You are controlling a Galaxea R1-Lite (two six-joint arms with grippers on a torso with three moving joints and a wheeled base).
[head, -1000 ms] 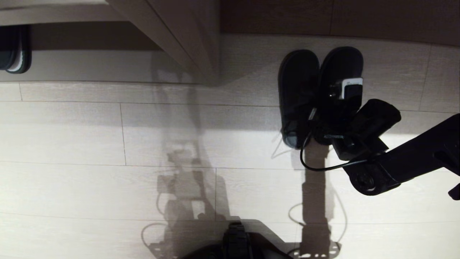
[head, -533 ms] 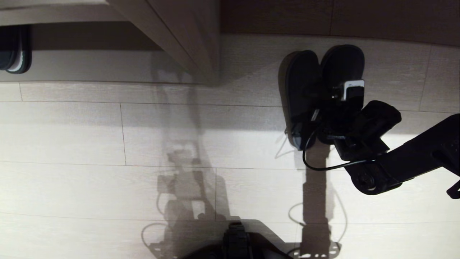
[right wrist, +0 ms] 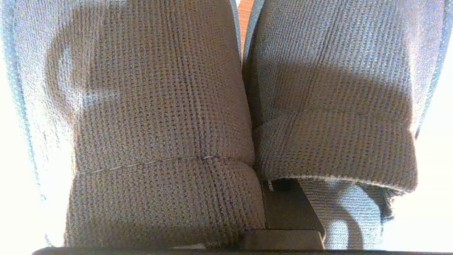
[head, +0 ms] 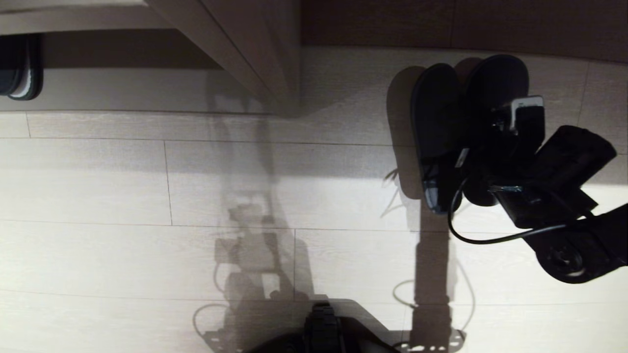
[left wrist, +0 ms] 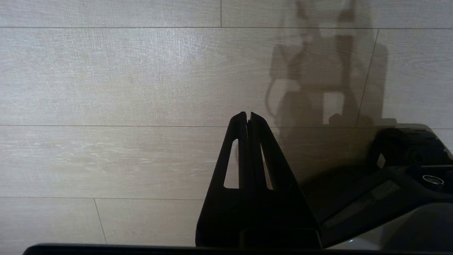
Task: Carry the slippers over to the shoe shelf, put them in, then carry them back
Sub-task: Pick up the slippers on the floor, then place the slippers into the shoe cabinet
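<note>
Slippers point(head: 444, 132) of dark grey knitted fabric, flat with closed rounded toes and a thin lighter grey-blue rim round the sole, hang side by side off the pale wood-plank floor point(head: 147, 196), toes pointing away from the robot toward the dark brown wall base. Their shadow falls on the planks just beside them. Up close in the right wrist view, the weave of both uppers shows clearly, the two shoes pressed together along their inner edges. The right gripper point(right wrist: 283, 209) is pinched tight on the slippers at their inner edges near the heel openings, its black arm reaching in from the right with a looping black cable beneath it. To the left stands the pale beige wooden shelf unit point(head: 255, 59), its slanted panel between the slippers and a low cubby where another dark pair with whitish sole edges point(head: 22, 66) sits. The left gripper point(left wrist: 247, 118) hangs parked above bare floor, fingers pressed together.
</note>
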